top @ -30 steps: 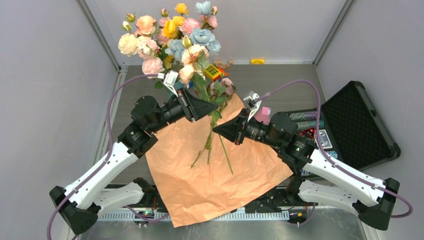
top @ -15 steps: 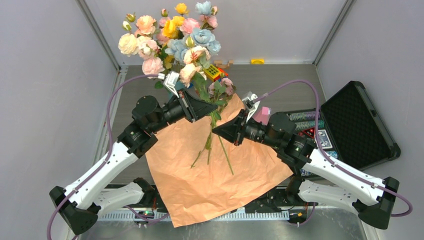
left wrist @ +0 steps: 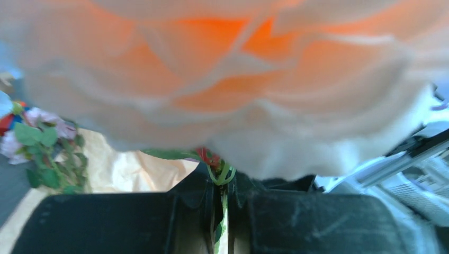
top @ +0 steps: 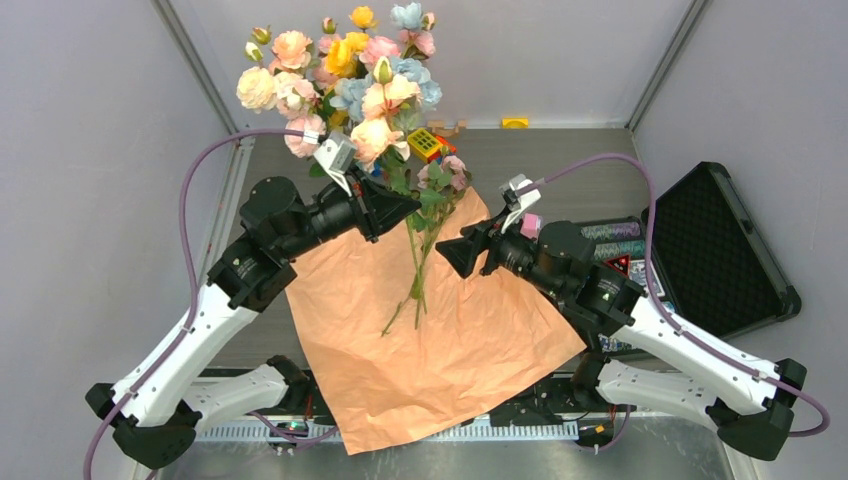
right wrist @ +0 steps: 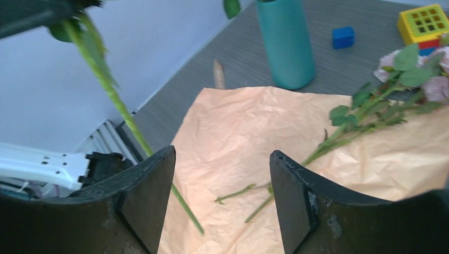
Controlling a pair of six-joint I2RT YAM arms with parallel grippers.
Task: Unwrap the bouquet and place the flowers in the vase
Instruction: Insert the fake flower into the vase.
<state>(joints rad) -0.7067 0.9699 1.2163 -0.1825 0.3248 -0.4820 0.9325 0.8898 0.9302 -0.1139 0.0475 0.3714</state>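
1. Two grippers hung over the middle of the worktop (top: 560, 160), above the kraft paper (top: 450, 350). The paper lay unfolded and flat and reached the near edge.
2. The left gripper (top: 405, 208) was clamped on the thin green stem of a peach rose (top: 372, 138). The bloom was raised toward the far edge and the stem trailed down over the paper.
3. The right gripper (top: 445, 250) sat just beside that stem, its fingers apart and holding nothing.
4. The flowers (right wrist: 418, 74), mauve and pink heads with green leaves, lay at the paper's far corner with their stems pointing toward its middle.
5. The vase (right wrist: 286, 45) stood upright on the worktop, just beyond the paper's far edge. From overhead the left gripper hid it.
6. A blue cube (right wrist: 343, 37) and a yellow block (right wrist: 423, 22) sat beyond the vase.
7. An open black case (top: 715, 250) lay at the right edge.
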